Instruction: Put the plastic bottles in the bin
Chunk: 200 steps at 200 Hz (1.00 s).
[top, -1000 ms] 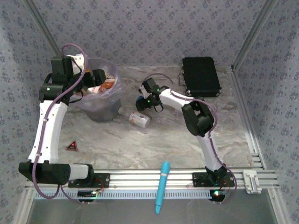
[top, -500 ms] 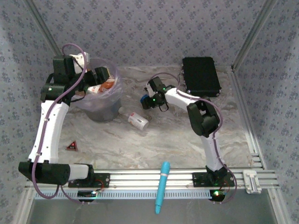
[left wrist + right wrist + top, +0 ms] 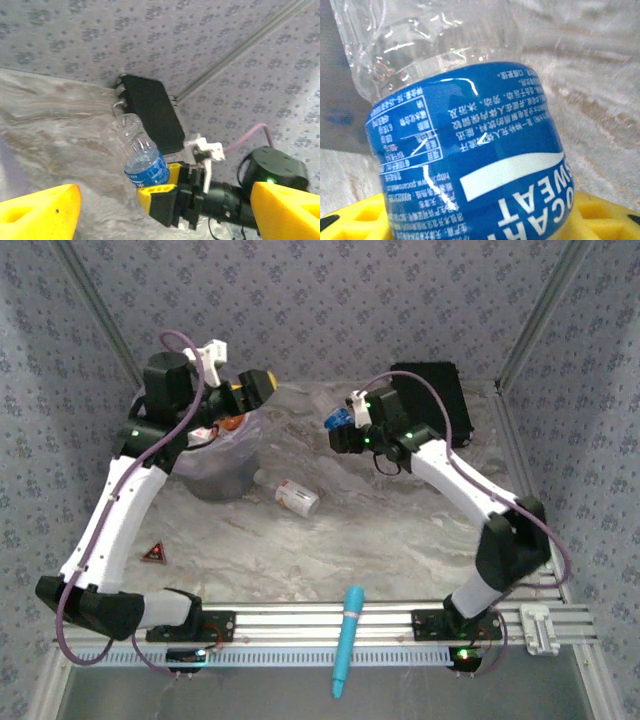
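Right gripper (image 3: 162, 183) clamped on clear crinkled plastic bottle (image 3: 470, 150), blue label reading "SWEAT", up at 3 o'clock of round grey lavender-bagged bin (image 3: 214, 478); left gripper (image 3: 256, 386) fingers apart at bin's 1 o'clock.

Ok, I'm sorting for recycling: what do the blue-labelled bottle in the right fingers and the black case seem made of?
The blue-labelled bottle looks like thin clear plastic: glossy, ribbed and dented walls; its label a shiny printed film. The black case looks matte and rigid, probably hard plastic, possibly coated metal; silvery latches on its edge.
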Available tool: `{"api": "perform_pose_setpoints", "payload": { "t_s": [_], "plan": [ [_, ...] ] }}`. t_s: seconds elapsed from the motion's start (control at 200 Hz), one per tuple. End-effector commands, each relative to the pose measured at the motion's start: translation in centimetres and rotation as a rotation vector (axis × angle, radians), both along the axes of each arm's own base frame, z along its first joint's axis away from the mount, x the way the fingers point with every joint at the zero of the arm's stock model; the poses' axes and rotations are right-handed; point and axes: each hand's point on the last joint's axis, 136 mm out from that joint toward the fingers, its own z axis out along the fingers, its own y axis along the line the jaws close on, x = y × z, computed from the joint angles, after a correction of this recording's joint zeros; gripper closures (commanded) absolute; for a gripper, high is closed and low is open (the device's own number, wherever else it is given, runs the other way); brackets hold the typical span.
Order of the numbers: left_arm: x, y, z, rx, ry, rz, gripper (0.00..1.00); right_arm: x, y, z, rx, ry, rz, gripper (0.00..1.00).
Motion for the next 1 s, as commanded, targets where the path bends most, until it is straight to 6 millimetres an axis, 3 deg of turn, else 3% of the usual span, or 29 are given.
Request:
{"api": "perform_pose_setpoints", "payload": {
  "t_s": [0.0,0.225,0.245,0.285,0.5,0.705,0.994],
  "plan": [
    [0.7,-3.1,1.6,-0.093,-0.025,-0.044,0.11,-0.9,-0.5,3.3,0.048,-0.116,-0.048,0.44],
    [0.3,-9.4,-0.6,-0.127,0.029,-0.149,0.04,-3.0,0.1,7.9,0.106,-0.275,-0.047,0.44],
    [0.4,-9.6,-0.8,-0.126,0.035,-0.150,0.02,-3.4,0.1,6.7,0.093,-0.260,-0.043,0.44],
    [0.6,-10.0,-1.2,-0.124,0.040,-0.147,0.00,-3.6,0.2,7.0,0.102,-0.274,-0.041,0.44],
    [1.5,-11.2,-2.5,-0.114,0.048,-0.122,0.00,-4.5,0.9,8.5,0.172,-0.321,-0.035,0.44],
    [2.4,-10.5,-3.5,-0.050,0.045,-0.067,0.00,-4.9,0.2,9.7,0.186,-0.379,-0.075,0.44],
    [2.9,-10.9,-3.1,-0.074,0.028,-0.069,0.00,-5.4,0.3,9.8,0.190,-0.378,-0.062,0.43]
  ]
}}
